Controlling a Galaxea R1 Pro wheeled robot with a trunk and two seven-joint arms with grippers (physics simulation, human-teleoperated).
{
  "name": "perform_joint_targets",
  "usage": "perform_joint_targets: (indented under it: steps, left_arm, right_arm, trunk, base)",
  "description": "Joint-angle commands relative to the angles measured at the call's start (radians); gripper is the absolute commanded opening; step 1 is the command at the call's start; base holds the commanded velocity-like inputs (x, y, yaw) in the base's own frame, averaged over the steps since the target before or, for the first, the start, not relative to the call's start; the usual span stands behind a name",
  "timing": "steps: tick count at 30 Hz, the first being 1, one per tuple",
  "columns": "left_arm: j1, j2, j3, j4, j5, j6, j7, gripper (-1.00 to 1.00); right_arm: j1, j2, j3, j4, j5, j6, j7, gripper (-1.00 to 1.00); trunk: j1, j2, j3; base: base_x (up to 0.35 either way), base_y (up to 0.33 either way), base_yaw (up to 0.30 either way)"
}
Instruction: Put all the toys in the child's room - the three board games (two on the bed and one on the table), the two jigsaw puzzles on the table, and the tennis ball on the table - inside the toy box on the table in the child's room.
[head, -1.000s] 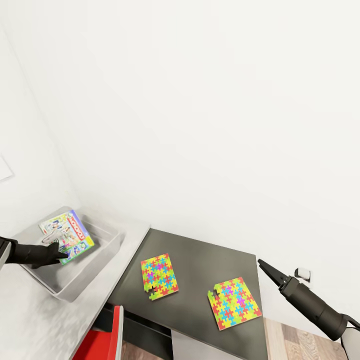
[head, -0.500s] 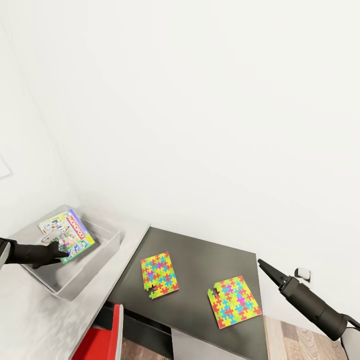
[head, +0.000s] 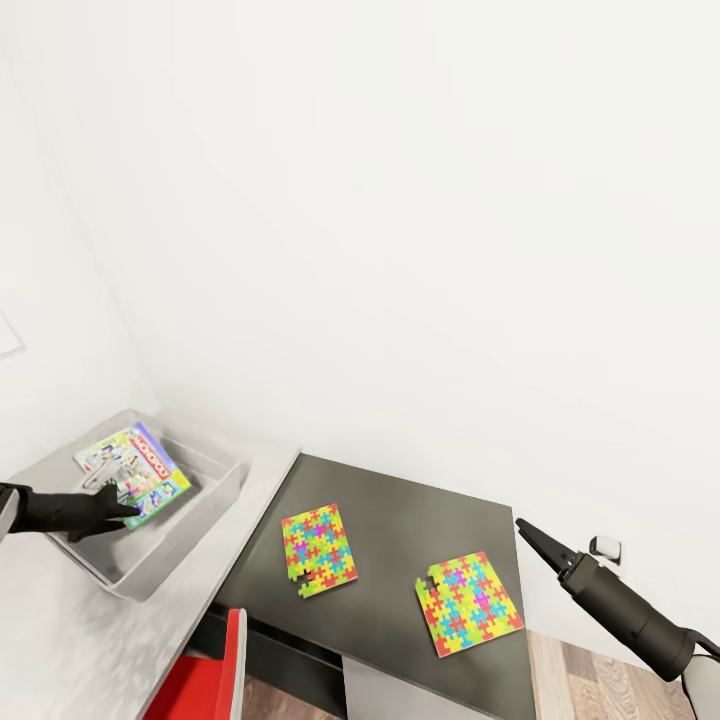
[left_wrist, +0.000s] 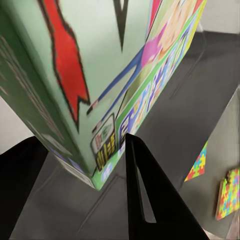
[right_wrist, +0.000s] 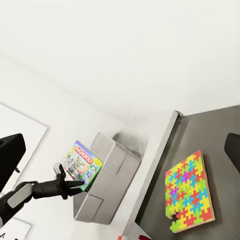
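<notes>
The green-edged board game (head: 133, 470) leans tilted inside the grey toy box (head: 195, 535) on the pale end of the table (head: 60, 640). My left gripper (head: 115, 505) reaches into the bin. Its fingers (left_wrist: 150, 200) stand apart around the game's lower corner (left_wrist: 100, 150), touching it from both sides, so it is holding the game. Two jigsaw puzzles (head: 318, 550) (head: 468, 603) lie flat on the table's dark lower section (head: 400, 510). My right gripper (head: 530, 532) hovers open off that section's right edge, holding nothing. The right wrist view takes in the toy box (right_wrist: 107, 175), the game (right_wrist: 81, 162) and one puzzle (right_wrist: 191, 192).
A red chair (head: 205, 680) stands at the table's front. White walls close the corner behind the bin. A wall socket (head: 604, 547) sits low beyond the right gripper, with wooden floor (head: 600, 690) below.
My left arm has barely moved while the board game stays leaning in the toy box. The right arm and the puzzles have not moved.
</notes>
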Motion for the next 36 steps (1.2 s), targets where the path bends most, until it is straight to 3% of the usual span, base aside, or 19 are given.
perform_joint_targets:
  steps: [1,16,36]
  left_arm:
    - [-0.002,-0.001,0.017,0.006,-0.010,0.006,-0.007,-1.00]
    - [-0.002,-0.001,0.092,0.032,-0.011,0.008,-0.007,-1.00]
    - [-0.001,-0.006,0.102,0.036,-0.010,0.008,-0.006,-1.00]
  right_arm:
    - [-0.001,0.000,-0.001,0.000,-0.002,0.005,0.001,1.00]
    - [-0.001,0.000,-0.001,-0.001,-0.002,0.005,0.002,1.00]
    - [-0.001,-0.002,-0.001,-0.001,-0.002,0.007,0.002,1.00]
  trunk:
    - [0.001,-0.002,-0.002]
    - [0.001,-0.002,-0.002]
    - [0.001,-0.002,-0.012]
  base:
    - [0.000,0.000,0.000]
    - [0.000,0.000,0.000]
    - [0.000,0.000,0.000]
